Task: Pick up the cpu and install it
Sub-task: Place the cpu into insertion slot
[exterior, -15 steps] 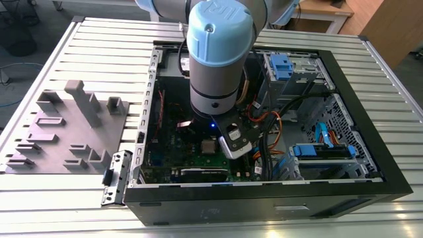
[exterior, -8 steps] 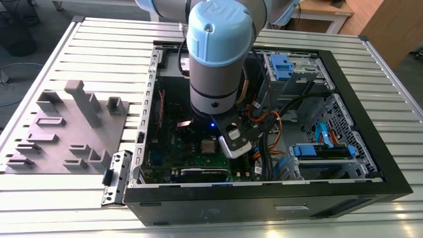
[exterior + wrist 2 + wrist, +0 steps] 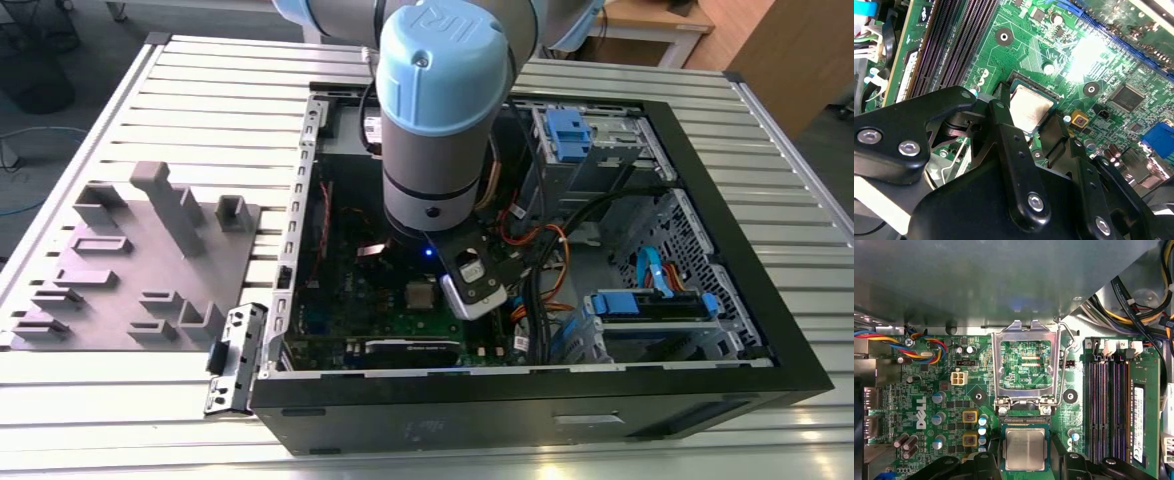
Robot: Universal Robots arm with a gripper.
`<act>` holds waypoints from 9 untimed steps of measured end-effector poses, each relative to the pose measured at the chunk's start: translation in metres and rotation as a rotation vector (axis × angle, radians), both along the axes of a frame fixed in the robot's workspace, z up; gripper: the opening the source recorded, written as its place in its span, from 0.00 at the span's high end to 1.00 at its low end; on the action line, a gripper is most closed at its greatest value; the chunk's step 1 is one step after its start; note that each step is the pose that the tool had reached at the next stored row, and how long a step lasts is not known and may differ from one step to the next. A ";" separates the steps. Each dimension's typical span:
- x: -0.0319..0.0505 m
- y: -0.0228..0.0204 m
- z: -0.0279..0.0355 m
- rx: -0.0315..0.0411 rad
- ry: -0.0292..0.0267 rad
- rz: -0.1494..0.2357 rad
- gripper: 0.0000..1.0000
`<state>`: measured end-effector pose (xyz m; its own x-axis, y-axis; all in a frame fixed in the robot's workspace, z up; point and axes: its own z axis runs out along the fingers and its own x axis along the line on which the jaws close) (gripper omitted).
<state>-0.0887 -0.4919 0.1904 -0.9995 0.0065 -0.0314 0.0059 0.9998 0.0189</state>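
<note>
While the socket frame (image 3: 1025,365) stands open, we note the cpu (image 3: 1025,449) held over its socket (image 3: 1025,421).
Our gripper (image 3: 1031,462): fingers parted, straddling it, gripping its sides.

We see a counter (image 3: 200,85) of pale ribbed metal slats that spans most of the exterior view, with a dark cap at its far corner on the exterior view's right. A bright glare (image 3: 120,400) lies on the near slats at the exterior view's bottom edge, so the light is strong and cool. Past the counter on the exterior view's left is a dark grey floor (image 3: 30,165) with a thin blue cable (image 3: 27,133) on it and a black object (image 3: 34,75) we cannot identify. Beyond the far edge stands a pale piece of furniture (image 3: 654,30). Beside it is a brown wooden surface (image 3: 787,50), and we cannot tell whether that is floor or panel.
</note>
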 end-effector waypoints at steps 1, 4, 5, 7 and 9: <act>0.0000 0.0000 0.0000 0.0001 0.0000 0.000 0.53; 0.0000 -0.0001 -0.0009 -0.0001 0.0002 0.000 0.53; 0.0000 -0.0001 -0.0009 -0.0002 0.0002 0.000 0.53; 0.0000 0.0000 -0.0010 -0.0002 0.0002 0.000 0.53; 0.0000 0.0000 -0.0012 0.0000 0.0001 0.000 0.53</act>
<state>-0.0887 -0.4920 0.1893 -0.9995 0.0065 -0.0313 0.0059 0.9998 0.0188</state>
